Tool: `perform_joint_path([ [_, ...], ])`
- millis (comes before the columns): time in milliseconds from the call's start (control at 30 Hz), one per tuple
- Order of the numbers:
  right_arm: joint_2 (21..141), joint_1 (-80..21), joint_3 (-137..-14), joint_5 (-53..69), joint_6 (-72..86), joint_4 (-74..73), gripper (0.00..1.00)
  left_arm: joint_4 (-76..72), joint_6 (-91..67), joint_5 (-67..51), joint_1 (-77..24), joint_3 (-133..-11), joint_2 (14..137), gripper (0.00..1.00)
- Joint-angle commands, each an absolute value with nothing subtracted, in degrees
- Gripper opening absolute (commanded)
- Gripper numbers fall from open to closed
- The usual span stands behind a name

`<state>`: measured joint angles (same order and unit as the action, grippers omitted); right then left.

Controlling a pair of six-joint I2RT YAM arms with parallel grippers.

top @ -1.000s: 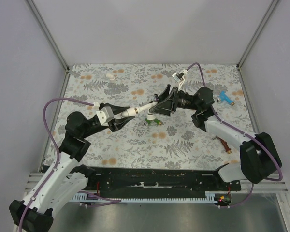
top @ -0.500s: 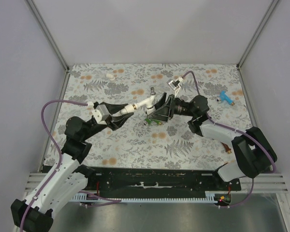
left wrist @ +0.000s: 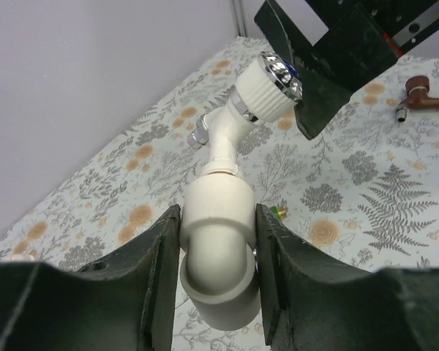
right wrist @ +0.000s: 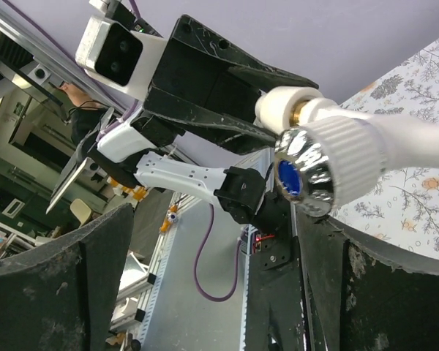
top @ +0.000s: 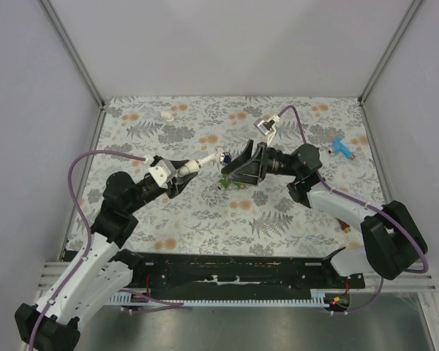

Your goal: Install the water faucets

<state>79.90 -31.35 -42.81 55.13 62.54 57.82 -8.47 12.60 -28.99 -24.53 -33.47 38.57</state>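
My left gripper is shut on a white elbow fitting and holds it above the table. A white faucet with a ribbed knob and a blue-centred chrome cap sticks out of the fitting toward the right arm. My right gripper is open wide just right of the knob and does not hold it. In the right wrist view the knob is just past the tip of the right-hand finger. A green faucet lies under the right gripper. A blue faucet and a reddish-brown faucet lie at the right.
A stubby white fitting lies at the far left of the flowered table. Grey walls close in the back and both sides. The reddish-brown faucet also shows in the left wrist view. A black rail runs along the near edge.
My right gripper has opened a little wider beside the white faucet's knob. My left gripper has turned a little with the fitting and faucet.
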Motion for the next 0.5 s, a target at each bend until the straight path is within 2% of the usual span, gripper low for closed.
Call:
perform_joint_path([
  [0, 77.87, -31.55, -46.05, 55.37, 62.76, 56.70, 0.98, -4.92, 20.04, -29.08, -25.05, -37.18, 37.35, 0.02],
  [300, 81.29, -28.40, -50.27, 51.69, 57.66, 52.83, 0.98, -2.99, 18.29, -40.25, -27.86, -39.02, 38.85, 0.02],
  [467, 81.83, -23.92, -53.43, 51.59, 50.90, 43.17, 0.98, -5.53, 15.12, -41.67, -28.56, -38.67, 39.29, 0.02],
])
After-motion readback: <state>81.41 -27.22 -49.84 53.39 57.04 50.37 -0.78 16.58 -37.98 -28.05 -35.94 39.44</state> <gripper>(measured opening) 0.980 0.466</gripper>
